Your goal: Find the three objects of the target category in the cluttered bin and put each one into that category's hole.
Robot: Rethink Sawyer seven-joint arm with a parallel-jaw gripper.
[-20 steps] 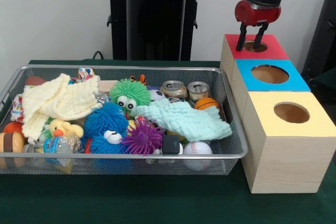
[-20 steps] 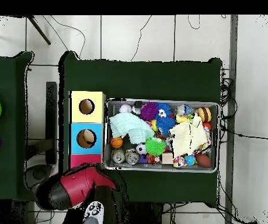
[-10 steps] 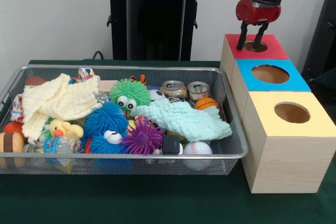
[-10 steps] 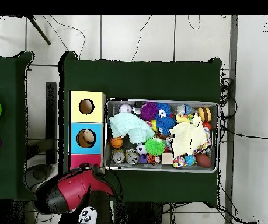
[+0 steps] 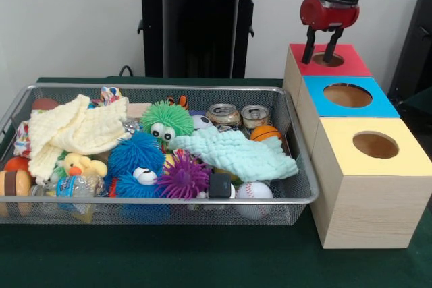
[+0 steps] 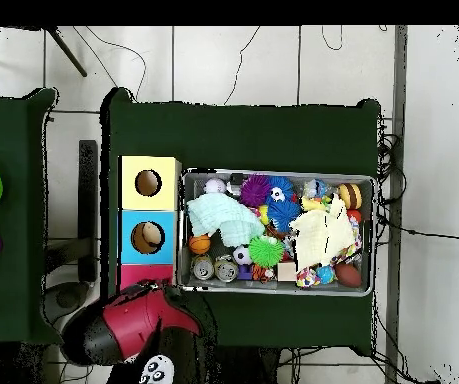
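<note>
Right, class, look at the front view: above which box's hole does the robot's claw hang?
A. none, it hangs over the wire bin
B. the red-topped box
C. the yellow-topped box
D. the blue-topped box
B: the claw hangs with its two fingers open just above the hole of the red-topped box, while the blue-topped box and the yellow-topped box stand nearer the camera with nothing over them.

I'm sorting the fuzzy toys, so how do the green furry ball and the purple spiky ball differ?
The green ball has googly eyes facing the camera; the purple ball shows none. Green has fine hairy strands, purple has thicker rubbery spikes. Green sits farther back in the bin, purple near the front wall. Both are round, soft-looking toys.
</note>
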